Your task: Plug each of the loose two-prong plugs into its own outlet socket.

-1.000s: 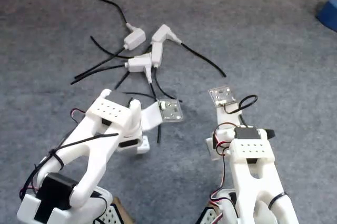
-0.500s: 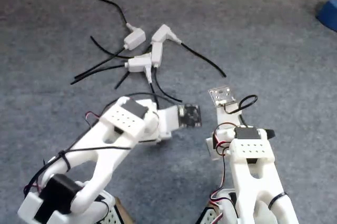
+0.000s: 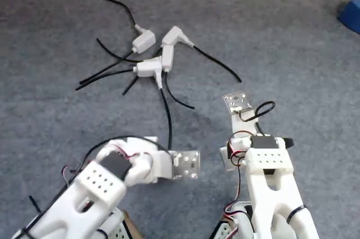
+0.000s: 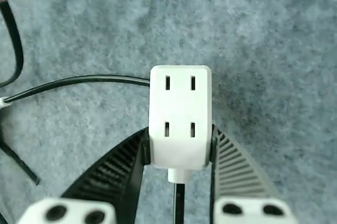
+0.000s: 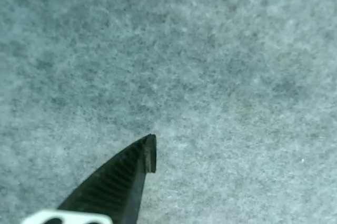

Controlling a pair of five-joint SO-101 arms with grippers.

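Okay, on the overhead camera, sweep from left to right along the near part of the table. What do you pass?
left arm → outlet block, held at that arm's tip → right arm

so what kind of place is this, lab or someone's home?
Likely a robotics test bench in a lab or hobby space: white printed-looking arms over a grey felt-covered table, loose plugs on cut cable stubs laid out as props, and the left end effector gripping an outlet block.
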